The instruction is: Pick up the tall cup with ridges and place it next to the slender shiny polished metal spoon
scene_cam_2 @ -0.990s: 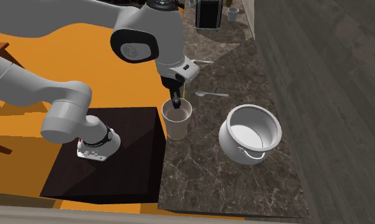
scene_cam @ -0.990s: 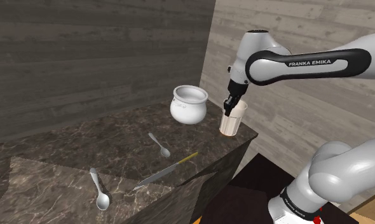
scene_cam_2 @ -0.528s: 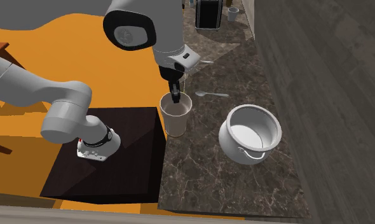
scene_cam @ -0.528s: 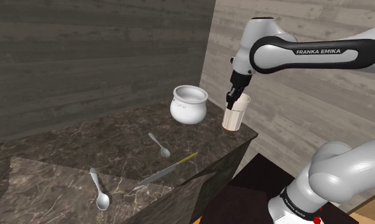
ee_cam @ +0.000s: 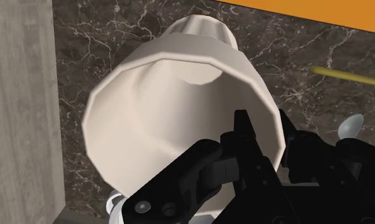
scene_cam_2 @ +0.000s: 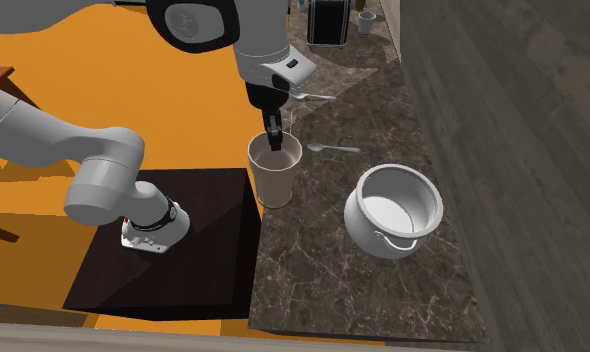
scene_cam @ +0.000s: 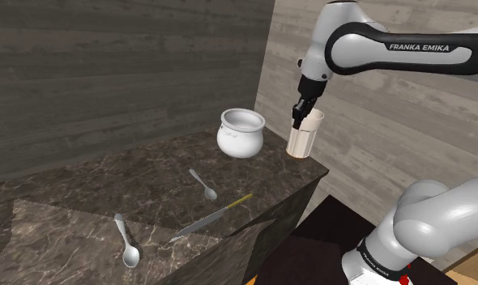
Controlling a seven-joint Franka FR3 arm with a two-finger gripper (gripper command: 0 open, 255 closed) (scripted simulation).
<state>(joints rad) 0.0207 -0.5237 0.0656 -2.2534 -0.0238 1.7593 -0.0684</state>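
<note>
The tall cream cup (scene_cam: 305, 136) with faceted, ridged sides hangs just above the dark marble counter's (scene_cam: 108, 186) corner, near the white pot. My gripper (scene_cam: 298, 120) is shut on its rim, one finger inside and one outside. From the second exterior view the cup (scene_cam_2: 273, 178) hangs under the gripper (scene_cam_2: 273, 140) by the counter's edge. The wrist view looks down into the cup (ee_cam: 173, 108), with the fingers (ee_cam: 246, 143) clasping its wall. A slender grey spoon (scene_cam: 203, 185) lies mid-counter, and the same spoon (scene_cam_2: 333, 148) lies just past the cup. A second, larger spoon (scene_cam: 126, 241) lies further along.
A white two-handled pot (scene_cam: 241, 132) stands beside the cup; it is the pot (scene_cam_2: 394, 208) at the second exterior view's right. A knife with a yellow handle (scene_cam: 213, 214) lies near the counter's front edge. A dark wood wall backs the counter. The orange floor (scene_cam_2: 133, 90) lies below.
The gripper has risen with the cup, lifting it off the counter and slightly toward the shoulder view's right. The spoons, knife and pot have not moved.
</note>
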